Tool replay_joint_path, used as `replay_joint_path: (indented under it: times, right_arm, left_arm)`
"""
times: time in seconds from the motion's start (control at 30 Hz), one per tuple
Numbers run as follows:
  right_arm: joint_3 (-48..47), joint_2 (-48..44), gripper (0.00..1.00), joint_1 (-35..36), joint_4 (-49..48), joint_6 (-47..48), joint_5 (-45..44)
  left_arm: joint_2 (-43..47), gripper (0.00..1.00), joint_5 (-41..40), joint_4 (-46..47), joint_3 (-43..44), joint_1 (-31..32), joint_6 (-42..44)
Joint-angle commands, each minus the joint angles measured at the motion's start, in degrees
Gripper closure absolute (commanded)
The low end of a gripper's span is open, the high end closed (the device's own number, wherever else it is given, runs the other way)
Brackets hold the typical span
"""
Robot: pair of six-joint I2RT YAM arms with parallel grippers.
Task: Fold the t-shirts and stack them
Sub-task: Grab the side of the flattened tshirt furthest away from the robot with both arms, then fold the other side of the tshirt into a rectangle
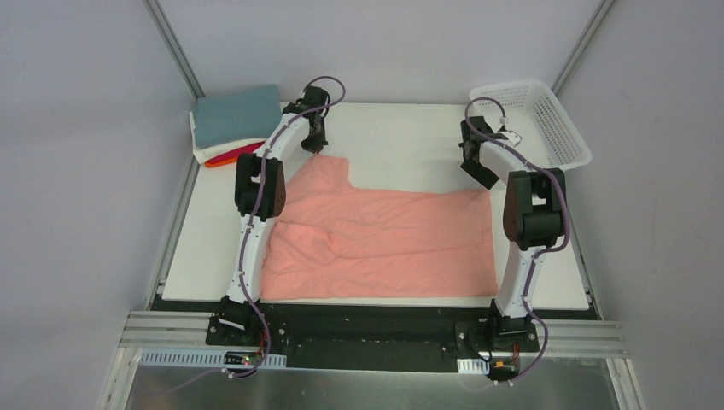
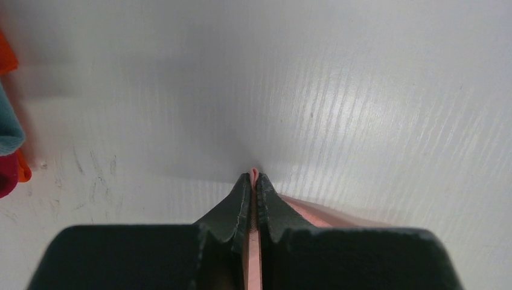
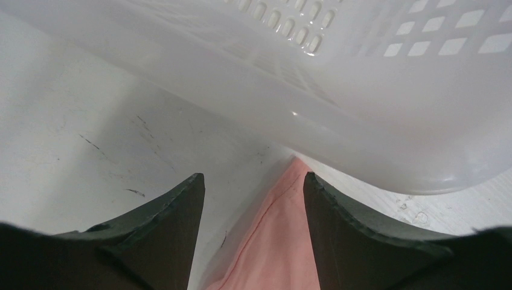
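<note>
A salmon-pink t-shirt (image 1: 384,235) lies spread across the white table (image 1: 401,137), wrinkled in the middle. My left gripper (image 1: 316,147) is shut on its far left corner; in the left wrist view the pink cloth (image 2: 254,175) is pinched between the closed fingers (image 2: 235,208). My right gripper (image 1: 480,173) is open over the shirt's far right corner; the pink cloth (image 3: 284,235) lies between its spread fingers (image 3: 181,211), not held. A stack of folded t-shirts (image 1: 235,120), grey-blue on top of white, orange and red, sits at the far left corner.
A white plastic lattice basket (image 1: 534,120) stands at the far right corner, close above the right gripper, filling the top of the right wrist view (image 3: 338,90). The folded stack's edge shows at the left of the left wrist view (image 2: 9,139).
</note>
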State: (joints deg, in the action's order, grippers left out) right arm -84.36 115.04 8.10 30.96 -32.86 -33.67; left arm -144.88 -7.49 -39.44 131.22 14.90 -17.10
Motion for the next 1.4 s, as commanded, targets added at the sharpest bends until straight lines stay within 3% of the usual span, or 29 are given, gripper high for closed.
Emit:
replay_joint_path:
  times: [0.0,0.33,0.43,0.77,0.87,1.37]
  right_arm:
    - [-5.1,2.9,0.36,1.4,7.0,-2.4,-1.7]
    - [-5.3,5.4,0.40,2.2,13.8,-5.4,-1.3]
    - [-4.7,5.0,0.48,2.4,14.3,-5.6,-2.1]
    - [-5.8,2.6,0.92,3.3,13.9,-3.5,-3.1]
    - [-5.2,0.4,1.00,3.8,12.7,-2.4,-2.8]
    - [13.8,-20.1,1.00,7.0,7.5,-0.8,1.8]
  left_arm:
    - [5.0,1.00,0.8,-1.0,-2.6,-0.4,-1.0]
    - [7.1,1.00,-0.1,-0.5,-4.1,-0.4,-0.8]
    - [8.3,1.00,0.0,-0.2,-5.5,-0.4,-1.0]
    - [16.9,1.00,4.4,2.1,-12.7,-0.4,-1.0]
    - [21.1,1.00,5.9,4.0,-17.3,-0.2,-1.3]
    - [53.0,1.00,0.5,15.1,-57.5,5.4,-7.0]
